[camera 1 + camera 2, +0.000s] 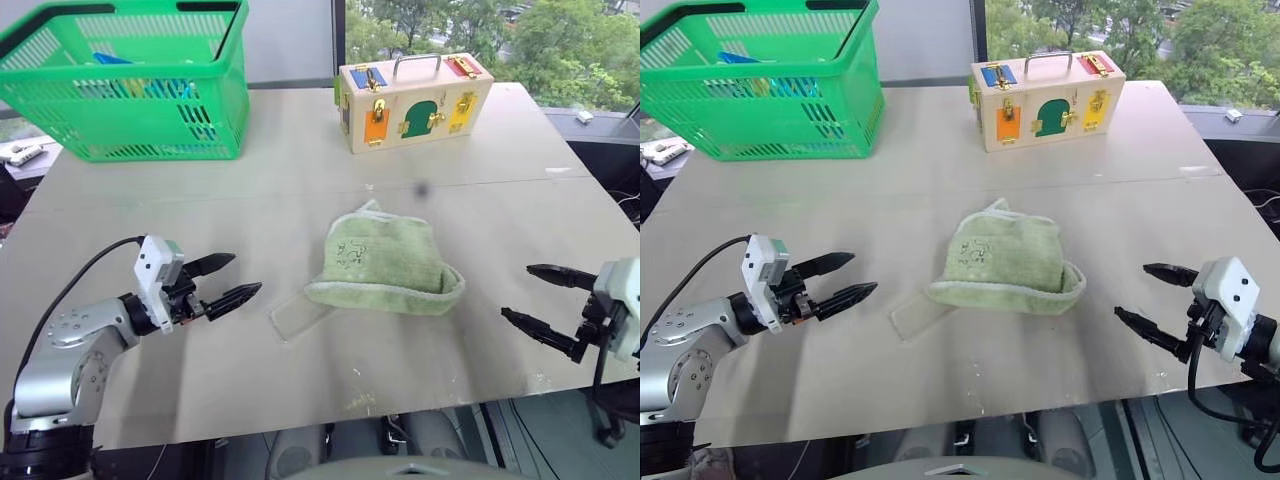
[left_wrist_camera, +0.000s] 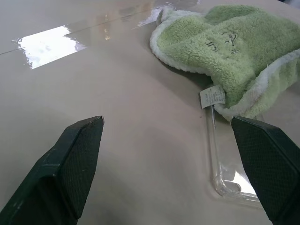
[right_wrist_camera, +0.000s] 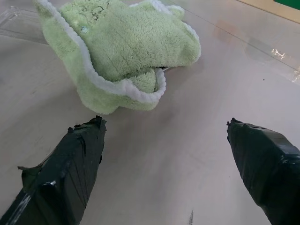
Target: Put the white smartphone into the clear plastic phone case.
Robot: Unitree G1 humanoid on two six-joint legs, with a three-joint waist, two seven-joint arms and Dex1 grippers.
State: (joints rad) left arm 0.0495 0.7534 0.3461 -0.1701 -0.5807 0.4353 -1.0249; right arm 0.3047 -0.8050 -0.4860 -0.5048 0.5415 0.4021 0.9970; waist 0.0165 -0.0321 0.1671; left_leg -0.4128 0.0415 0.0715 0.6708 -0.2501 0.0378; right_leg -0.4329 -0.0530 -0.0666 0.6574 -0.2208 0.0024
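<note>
Clear plastic phone case (image 1: pixel 302 314): one, a thin see-through shell with rounded corners and glossy edges, lying flat on the table (image 1: pixel 300 200); one end is sticking out from under the left-hand edge of the green hat, the rest is tucked beneath it.
White smartphone: not showing anywhere on the tabletop; I cannot tell where it is.
Green fleece hat (image 1: pixel 385 265): one, soft pale green with a white trimmed brim and a small white label, sitting in the middle of the table and lying over part of the case.
Left gripper (image 1: pixel 229 280): hanging just above the table, left of the case and apart from it, pointing toward it; its two black fingers are standing wide apart and holding nothing.
Right gripper (image 1: pixel 543 300): hanging near the table's right front edge, well apart from the hat, pointing toward it; its fingers are spread wide and gripping nothing.
Green plastic shopping basket (image 1: pixel 130 85): one, standing at the far left corner, with blue items inside.
Wooden latch box (image 1: pixel 412 100): one, standing at the far middle of the table, with a metal handle and coloured doors.
</note>
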